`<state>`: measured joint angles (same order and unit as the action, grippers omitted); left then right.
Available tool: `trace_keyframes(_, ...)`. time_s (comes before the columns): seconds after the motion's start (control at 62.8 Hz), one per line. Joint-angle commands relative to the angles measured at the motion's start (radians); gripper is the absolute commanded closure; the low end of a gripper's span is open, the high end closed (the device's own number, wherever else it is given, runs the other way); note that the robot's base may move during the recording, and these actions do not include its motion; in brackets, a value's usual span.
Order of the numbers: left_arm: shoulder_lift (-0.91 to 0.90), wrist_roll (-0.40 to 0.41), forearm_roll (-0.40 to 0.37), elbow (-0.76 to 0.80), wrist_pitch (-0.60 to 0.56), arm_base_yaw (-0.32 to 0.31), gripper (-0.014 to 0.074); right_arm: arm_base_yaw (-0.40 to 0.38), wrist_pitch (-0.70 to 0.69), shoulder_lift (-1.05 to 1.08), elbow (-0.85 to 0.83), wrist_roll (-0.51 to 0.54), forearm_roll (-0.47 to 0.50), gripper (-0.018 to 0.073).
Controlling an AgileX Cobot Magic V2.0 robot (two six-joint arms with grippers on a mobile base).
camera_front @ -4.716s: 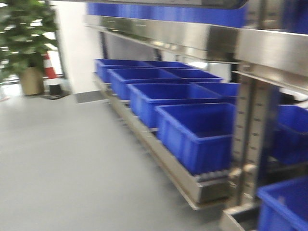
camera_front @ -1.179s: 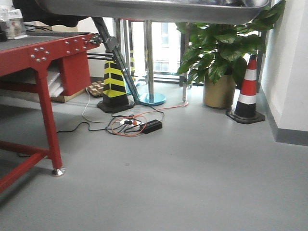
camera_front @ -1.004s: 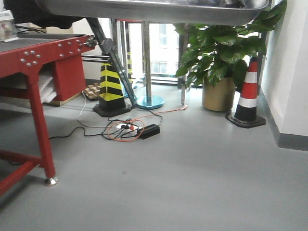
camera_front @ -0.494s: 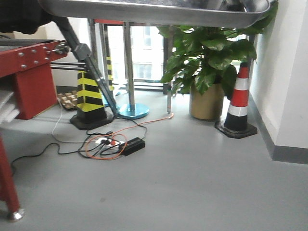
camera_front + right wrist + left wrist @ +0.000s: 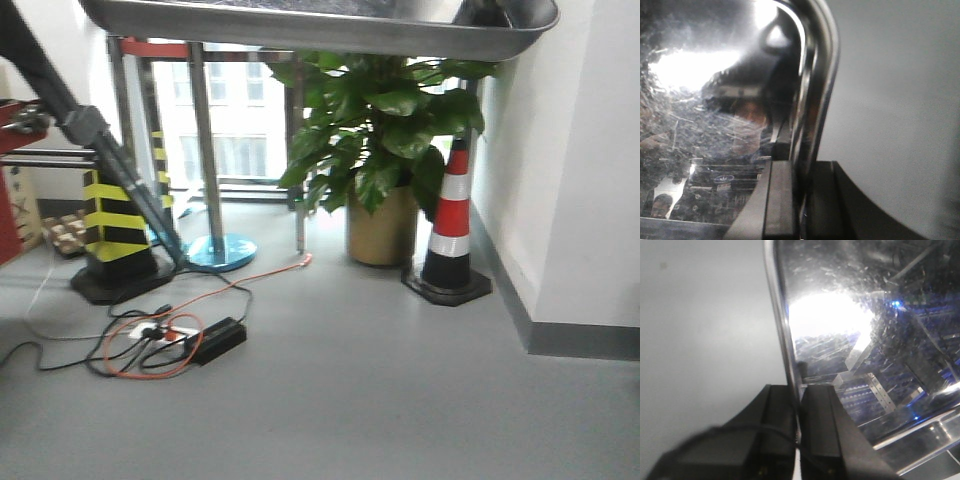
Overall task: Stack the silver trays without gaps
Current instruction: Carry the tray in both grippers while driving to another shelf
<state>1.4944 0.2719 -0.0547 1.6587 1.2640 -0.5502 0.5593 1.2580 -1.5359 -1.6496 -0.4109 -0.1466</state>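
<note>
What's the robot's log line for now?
left pincer: shut on silver tray rim | right pincer: shut on tray rim | tray: aloft over floor

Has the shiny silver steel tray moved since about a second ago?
Yes. Against the orange-and-white traffic cone, the silver tray now sits farther right.

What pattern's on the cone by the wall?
Red and white bands on the cone, black base; front-facing view.
</note>
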Motion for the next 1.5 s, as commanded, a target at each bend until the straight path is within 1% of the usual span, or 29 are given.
trace_keyframes(0.0,-0.040,-0.016,-0.049,0.033,0.033,-0.005,0.0643,-0.001,-0.048,0.041,-0.025,0.025,-0.010,0.0498)
trace_keyframes(1.482,-0.040,-0.016,-0.054,0.033,0.033,-0.005,0.0643,-0.001,-0.048,0.041,-0.025,0.025,-0.010,0.0498)
